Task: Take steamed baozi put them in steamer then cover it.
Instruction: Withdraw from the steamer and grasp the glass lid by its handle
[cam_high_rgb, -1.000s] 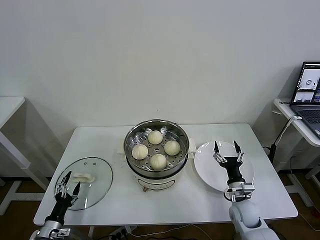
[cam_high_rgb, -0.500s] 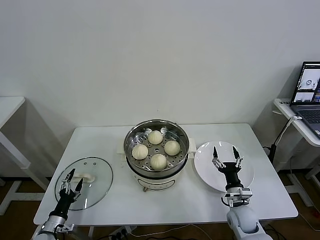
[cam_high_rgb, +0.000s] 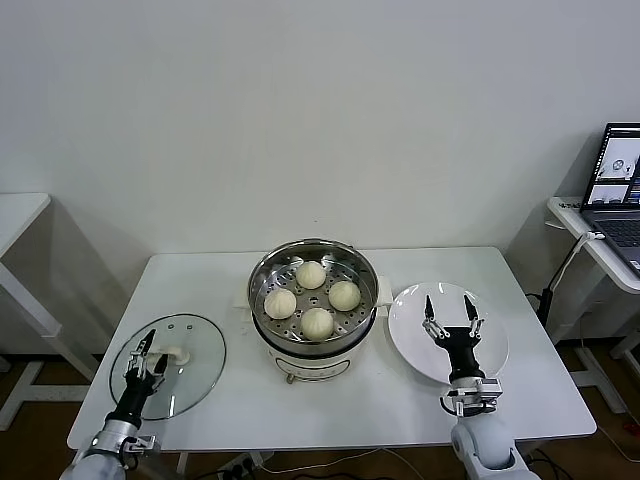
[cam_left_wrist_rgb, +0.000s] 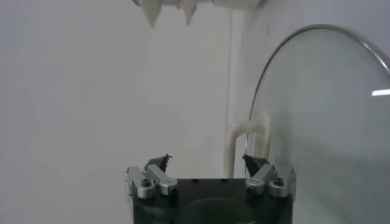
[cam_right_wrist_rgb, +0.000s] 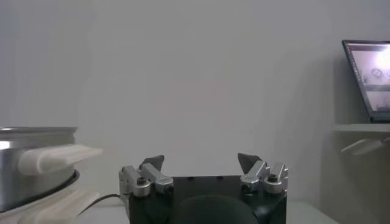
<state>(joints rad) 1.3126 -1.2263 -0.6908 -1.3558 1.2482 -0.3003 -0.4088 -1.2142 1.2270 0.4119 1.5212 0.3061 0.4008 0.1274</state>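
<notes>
Four steamed baozi (cam_high_rgb: 311, 296) are seen already seated on the perforated tray inside the steamer (cam_high_rgb: 313, 262), which stands uncovered at the middle of the table (cam_high_rgb: 520, 400). What is left, by this reading, is the covering.

The cover (cam_high_rgb: 195, 352) lies flat on the table, directly under and ahead of the left tool (cam_high_rgb: 143, 358), well apart from the steamer on that tool's inner side. The left tool is held with its jaws spread wide and nothing between them, poised just above the near part of the glass, with the white handle (cam_high_rgb: 172, 355) just beyond its fingertips. In the left wrist view the metal rim of the cover (cam_left_wrist_rgb: 304, 73) is seen curving away past the tool.

The right tool (cam_high_rgb: 450, 322) is likewise wide open and empty, hovering over a white plate (cam_high_rgb: 410, 335) beside the steamer; it appears idle.

For the step in hand, the handle is best taken squarely across its block, not the glass or rim, since the smooth glass would probably slip. The jaws should be lowered evenly astride the handle and closed only once both fingers flank it. The cover should then be lifted straight up and kept level while it is carried across, clear of the steamer's rim and side handles. It should be centred over the pot before being lowered, so the rim seats all round and no bun is pressed.
</notes>
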